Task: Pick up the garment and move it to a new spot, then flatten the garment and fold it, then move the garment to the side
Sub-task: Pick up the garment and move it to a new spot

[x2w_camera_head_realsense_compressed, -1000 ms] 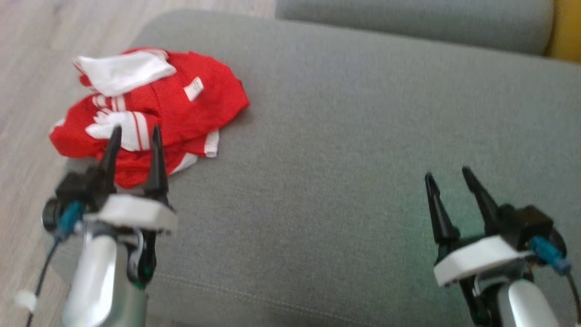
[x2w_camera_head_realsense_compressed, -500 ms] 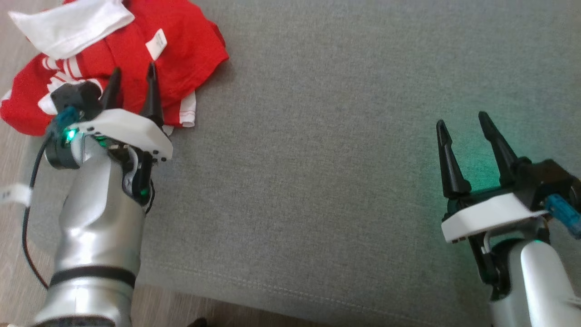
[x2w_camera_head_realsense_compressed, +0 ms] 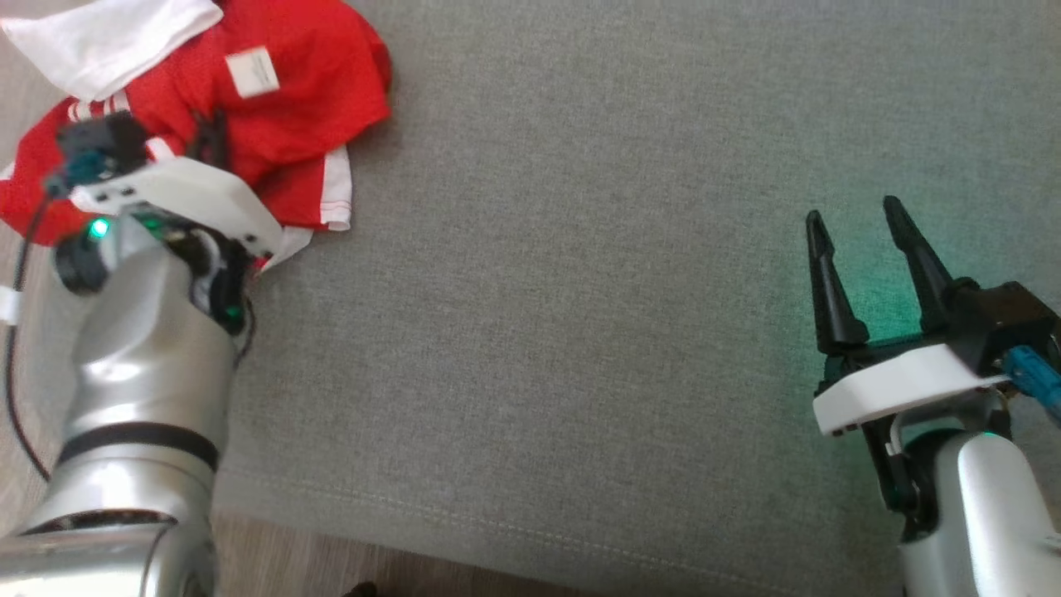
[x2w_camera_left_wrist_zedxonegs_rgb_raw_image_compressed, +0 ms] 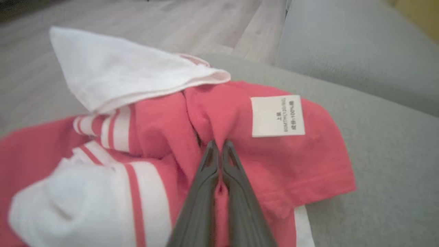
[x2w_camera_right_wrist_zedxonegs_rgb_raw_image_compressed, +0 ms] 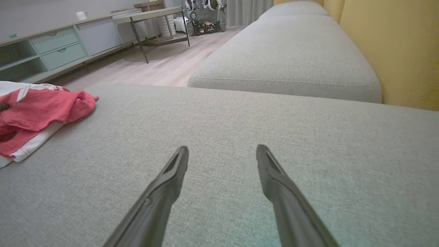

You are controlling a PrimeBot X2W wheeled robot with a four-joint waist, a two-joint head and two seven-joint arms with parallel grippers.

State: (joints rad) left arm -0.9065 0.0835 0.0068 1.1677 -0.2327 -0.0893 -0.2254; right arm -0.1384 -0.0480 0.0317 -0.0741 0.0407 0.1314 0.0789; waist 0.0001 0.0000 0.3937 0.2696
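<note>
On cushion [x2w_camera_head_realsense_compressed: 580,290], one garment [x2w_camera_head_realsense_compressed: 315,91] (red)

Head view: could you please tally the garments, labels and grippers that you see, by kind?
Garment: 1
Label: 1
Grippers: 2 (left gripper shut on the garment, right gripper open)
Total: 4

At the far left corner of the sofa cushion [x2w_camera_head_realsense_compressed: 580,290], reaching its left edge above the floor [x2w_camera_head_realsense_compressed: 290,564]: the garment [x2w_camera_head_realsense_compressed: 290,124]. On the garment's middle, just before and left of its label [x2w_camera_head_realsense_compressed: 253,72], the left pincer [x2w_camera_head_realsense_compressed: 207,137], tips pinched together into a fold. Well apart, over the cushion's bare right side, the right pincer [x2w_camera_head_realsense_compressed: 855,211], fingers spread. Behind that cushion, a second cushion [x2w_camera_right_wrist_zedxonegs_rgb_raw_image_compressed: 291,51].
</note>
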